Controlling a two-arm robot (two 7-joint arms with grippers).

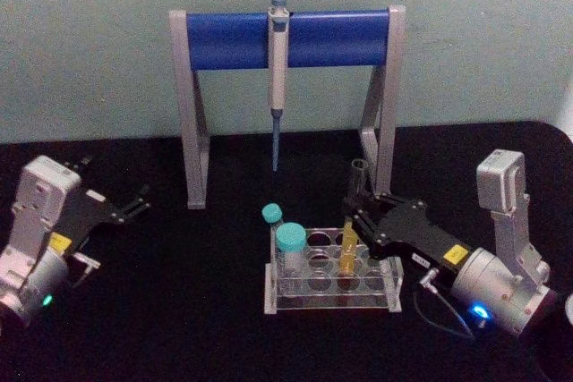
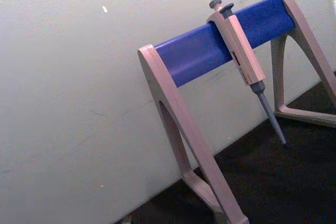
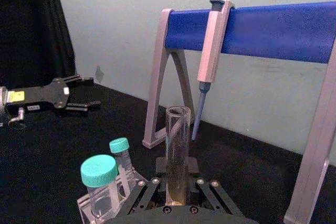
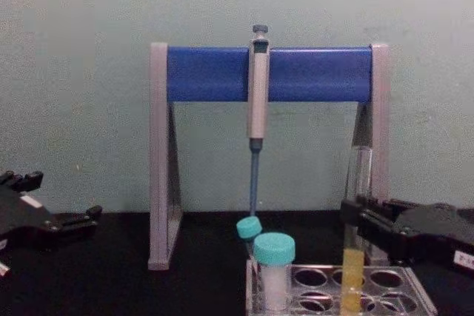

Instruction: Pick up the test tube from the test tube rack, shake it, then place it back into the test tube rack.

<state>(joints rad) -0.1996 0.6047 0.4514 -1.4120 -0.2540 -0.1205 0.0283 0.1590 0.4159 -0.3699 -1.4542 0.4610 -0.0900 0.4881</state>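
Fingers of our right gripper (image 1: 356, 212) are closed around the tall slim clear glass test tube (image 1: 350, 248), holding it at about mid-height just above the low clear plastic test tube rack (image 1: 331, 282). That tube stands nearly upright with its round bottom down in a hole on the rack's right side, and we can see yellow-orange liquid filling its lower part, most plainly in the chest view (image 4: 352, 279). From the right wrist view the open mouth of the tube (image 3: 177, 153) rises straight up between our black fingers (image 3: 137, 192). On the rack's left side stand two short clear vials with teal caps, the larger one (image 1: 290, 252) nearer to us and the smaller one (image 1: 272, 219) just behind it. Beyond the rack stands the tall grey-and-blue pipette stand (image 1: 286, 40), with the grey-blue pipette (image 1: 277, 87) hanging from the middle of its blue crossbar, tip pointing down at the black surface (image 1: 179, 310). Our left gripper (image 1: 134, 205) rests well apart from the rack, low over the surface on our left side, and its black fingers are spread open and hold nothing. Its wrist view looks up at the stand's grey leg (image 2: 184, 140) and the hanging pipette (image 2: 244, 64) against the pale green wall (image 1: 89, 42).
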